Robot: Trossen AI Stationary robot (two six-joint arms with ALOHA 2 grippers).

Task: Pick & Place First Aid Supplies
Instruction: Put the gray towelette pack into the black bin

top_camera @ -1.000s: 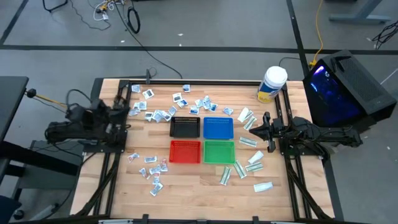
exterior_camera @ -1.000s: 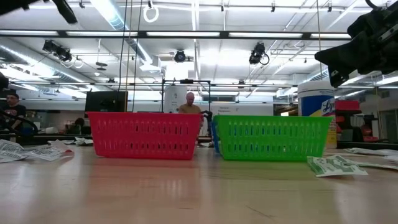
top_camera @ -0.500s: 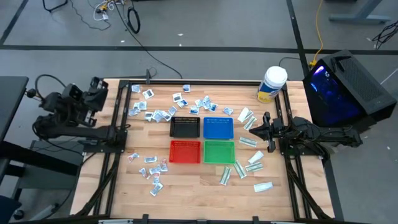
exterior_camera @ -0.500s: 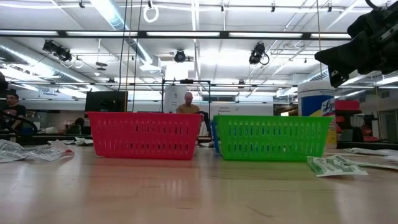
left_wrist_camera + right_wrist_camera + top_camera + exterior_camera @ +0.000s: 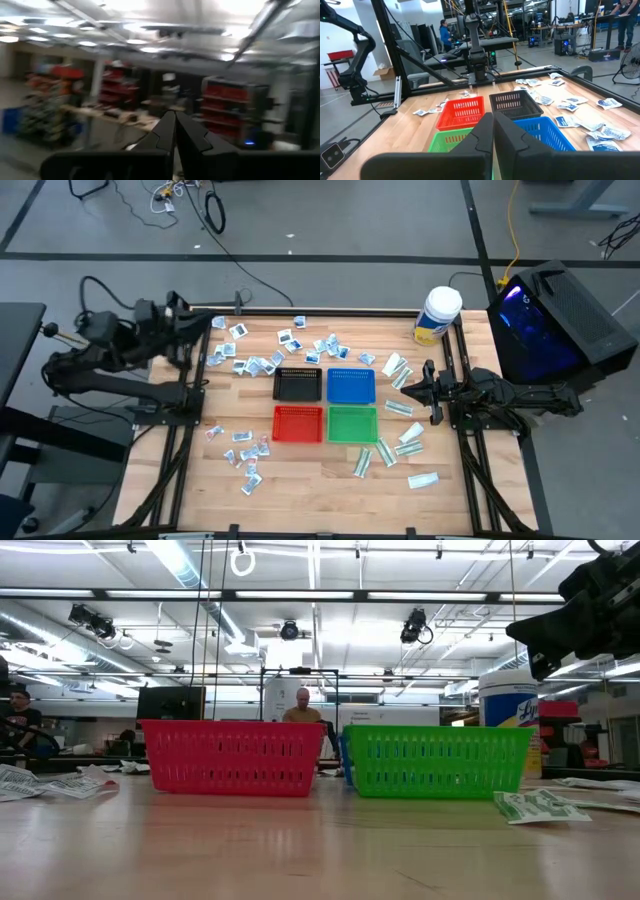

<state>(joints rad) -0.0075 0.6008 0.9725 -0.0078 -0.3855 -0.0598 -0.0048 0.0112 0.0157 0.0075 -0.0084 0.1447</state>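
The first aid supplies lie loose on the wooden table. Squarish white-and-blue packets (image 5: 272,358) are strewn along the far left, with more (image 5: 244,454) at the near left. Longer white-and-green packets (image 5: 395,445) lie on the right side. My left gripper (image 5: 203,323) is shut and empty, raised high over the table's far left corner. In its wrist view the left gripper (image 5: 175,125) points above level into the room. My right gripper (image 5: 403,389) rests shut and empty at the right edge, pointing level at the trays, as the right wrist view (image 5: 493,125) shows.
Four mesh trays stand together mid-table: black (image 5: 297,384), blue (image 5: 351,385), red (image 5: 298,423), green (image 5: 352,423). A big white jar with a yellow label (image 5: 437,315) stands at the far right corner. A dark box (image 5: 555,320) sits beyond the right edge. People show in the room behind.
My left gripper has risen from its rest at the table's left edge. It has gone toward the far left corner and tipped its fingers upward. It stays shut.
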